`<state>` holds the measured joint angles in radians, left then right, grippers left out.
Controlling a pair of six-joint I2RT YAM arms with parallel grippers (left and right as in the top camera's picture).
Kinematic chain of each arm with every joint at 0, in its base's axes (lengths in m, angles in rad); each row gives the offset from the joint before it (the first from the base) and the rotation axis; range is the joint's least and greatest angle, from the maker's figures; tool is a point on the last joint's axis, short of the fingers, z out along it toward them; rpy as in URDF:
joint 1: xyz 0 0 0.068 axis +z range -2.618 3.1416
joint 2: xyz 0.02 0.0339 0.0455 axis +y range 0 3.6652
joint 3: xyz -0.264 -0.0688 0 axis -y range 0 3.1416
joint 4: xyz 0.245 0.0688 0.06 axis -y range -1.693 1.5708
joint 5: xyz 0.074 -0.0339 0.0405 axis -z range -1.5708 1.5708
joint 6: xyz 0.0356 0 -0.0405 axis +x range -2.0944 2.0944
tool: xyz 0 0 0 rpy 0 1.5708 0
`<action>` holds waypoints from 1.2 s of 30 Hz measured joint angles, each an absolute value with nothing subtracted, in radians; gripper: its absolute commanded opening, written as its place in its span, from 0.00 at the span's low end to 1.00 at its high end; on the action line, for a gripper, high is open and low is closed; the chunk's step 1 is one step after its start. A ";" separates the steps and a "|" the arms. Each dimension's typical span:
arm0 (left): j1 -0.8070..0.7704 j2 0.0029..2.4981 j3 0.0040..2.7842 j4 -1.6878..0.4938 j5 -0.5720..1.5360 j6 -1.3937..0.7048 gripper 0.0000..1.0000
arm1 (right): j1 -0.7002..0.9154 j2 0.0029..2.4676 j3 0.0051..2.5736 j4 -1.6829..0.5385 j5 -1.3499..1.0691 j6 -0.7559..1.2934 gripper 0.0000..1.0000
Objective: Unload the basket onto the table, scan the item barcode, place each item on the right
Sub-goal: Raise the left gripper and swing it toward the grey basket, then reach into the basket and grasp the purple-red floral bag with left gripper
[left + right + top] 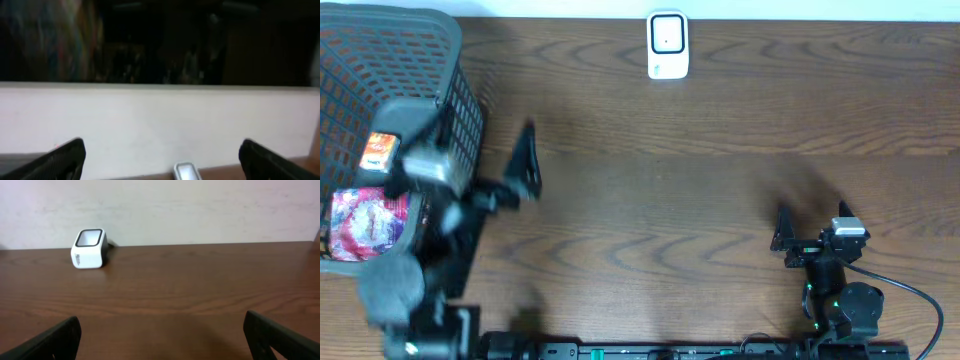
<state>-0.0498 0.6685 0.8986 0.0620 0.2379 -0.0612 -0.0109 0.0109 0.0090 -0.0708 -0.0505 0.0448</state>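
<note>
Overhead: the pink-purple snack packet point(365, 222) lies in the grey mesh basket point(455, 70), far left of the white barcode scanner point(668, 45), with an orange packet point(380, 150) in the same basket. The left gripper point(520, 175), left of the scanner, and the right gripper point(783, 238), right of it, are spread and empty.
Left wrist: the fingers point(60, 160) are wide apart, with the scanner between them.
Right wrist: the fingers point(55, 340) are apart, with the scanner ahead-left.

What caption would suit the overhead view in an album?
Both grippers open: left gripper beside the basket, right gripper apart, white scanner beyond.
</note>
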 measured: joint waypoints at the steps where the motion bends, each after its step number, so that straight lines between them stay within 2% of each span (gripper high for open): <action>1: -0.049 0.714 0.962 0.007 0.216 -0.051 0.98 | -0.011 0.011 0.009 -0.071 -0.051 0.045 0.99; 7: 0.025 1.045 1.431 -0.455 0.042 0.024 0.97 | -0.011 0.011 0.009 -0.071 -0.051 0.045 0.99; 12: 0.080 1.164 1.546 -0.729 -0.033 0.101 0.98 | -0.011 0.011 0.009 -0.071 -0.051 0.045 0.99; 16: 0.175 1.236 1.561 -0.760 -0.172 0.109 0.98 | -0.011 0.011 0.009 -0.071 -0.051 0.045 0.99; 20: 0.316 1.288 1.584 -0.760 -0.260 0.013 0.98 | -0.011 0.011 0.009 -0.071 -0.051 0.045 0.99; 29: 0.451 1.368 1.600 -0.789 -0.183 -0.139 0.98 | -0.011 0.011 0.009 -0.071 -0.051 0.045 0.99; 36: 0.585 1.504 1.601 -0.898 -0.236 -0.377 0.98 | -0.011 0.011 0.009 -0.071 -0.051 0.045 0.99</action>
<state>0.5850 1.5036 1.6012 -0.8978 -0.2356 -0.3771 -0.0109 0.0109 0.0090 -0.0711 -0.0509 0.0452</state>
